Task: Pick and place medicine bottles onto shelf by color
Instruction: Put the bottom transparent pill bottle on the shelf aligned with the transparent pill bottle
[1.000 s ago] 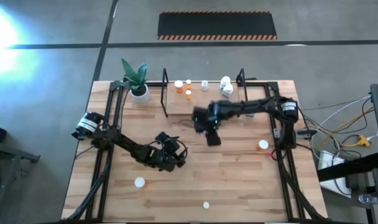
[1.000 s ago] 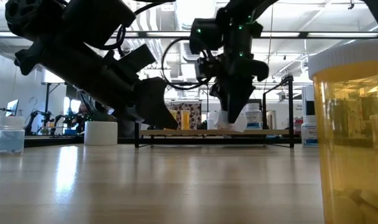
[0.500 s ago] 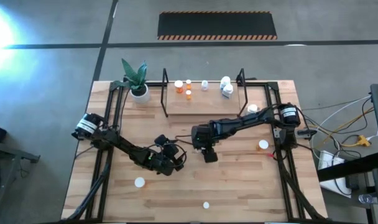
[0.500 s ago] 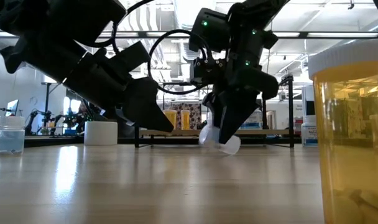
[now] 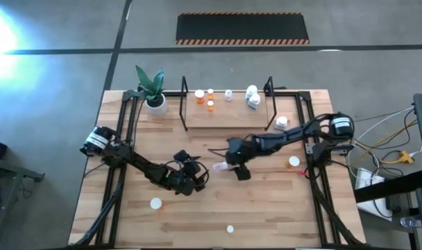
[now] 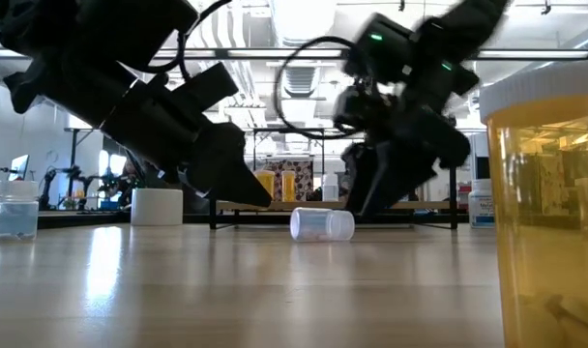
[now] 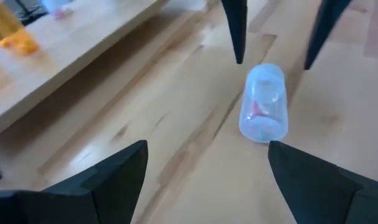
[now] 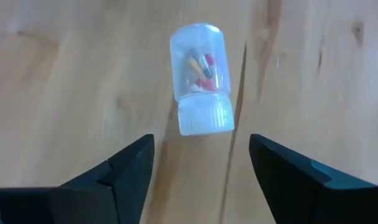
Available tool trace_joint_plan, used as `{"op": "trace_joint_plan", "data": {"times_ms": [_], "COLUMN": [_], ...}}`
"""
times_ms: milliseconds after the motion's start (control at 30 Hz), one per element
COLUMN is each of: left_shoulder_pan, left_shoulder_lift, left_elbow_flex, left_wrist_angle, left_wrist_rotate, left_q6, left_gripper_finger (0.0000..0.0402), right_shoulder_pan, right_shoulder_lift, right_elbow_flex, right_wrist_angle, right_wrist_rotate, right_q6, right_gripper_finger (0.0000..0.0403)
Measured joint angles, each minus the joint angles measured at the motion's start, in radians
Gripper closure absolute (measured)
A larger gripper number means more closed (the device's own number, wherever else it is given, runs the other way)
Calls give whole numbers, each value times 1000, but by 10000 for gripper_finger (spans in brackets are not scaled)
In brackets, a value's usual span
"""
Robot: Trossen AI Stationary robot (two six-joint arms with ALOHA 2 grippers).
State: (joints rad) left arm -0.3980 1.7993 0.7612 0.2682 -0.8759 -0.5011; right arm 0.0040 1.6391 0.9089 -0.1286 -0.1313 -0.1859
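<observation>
A small clear bottle [image 5: 219, 167] with a white cap lies on its side on the wooden tabletop, near the middle. It also shows in the low view [image 6: 322, 224] and in the right wrist view [image 8: 200, 78], with pills inside. My right gripper [image 8: 201, 140] is open just behind the bottle's cap end and touches nothing. My left gripper [image 7: 206, 146] is open and empty, a short way to the bottle's left [image 5: 199, 175], pointing at it. The shelf [image 5: 225, 114] at the far side carries orange, clear and white bottles.
A white plant pot [image 5: 155, 103] stands at the far left of the shelf. Loose bottles stand on the table: an orange one [image 5: 293, 162], a white one [image 5: 280, 122] and two near the front [image 5: 155, 203] [image 5: 230, 228]. A large orange bottle [image 6: 545, 213] stands close to the low camera.
My right gripper has come from the shelf toward the table's near edge and down with the clear bottle. It has let go of the bottle and drawn back a little toward the right. The bottle now lies on its side on the table.
</observation>
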Motion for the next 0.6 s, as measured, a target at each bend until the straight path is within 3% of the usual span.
{"op": "trace_joint_plan", "data": {"times_ms": [267, 600], "left_shoulder_pan": [53, 121], "left_shoulder_lift": [54, 111], "left_elbow_flex": [-26, -23], "left_wrist_angle": [231, 292], "left_wrist_rotate": [197, 267], "left_q6": [204, 220], "left_gripper_finger": [86, 86], "right_shoulder_pan": [0, 6], "right_shoulder_lift": [9, 131], "right_elbow_flex": [-315, -342], "right_wrist_angle": [607, 864], "right_wrist_rotate": [30, -27], "right_q6": [133, 131], "right_gripper_finger": [183, 211]}}
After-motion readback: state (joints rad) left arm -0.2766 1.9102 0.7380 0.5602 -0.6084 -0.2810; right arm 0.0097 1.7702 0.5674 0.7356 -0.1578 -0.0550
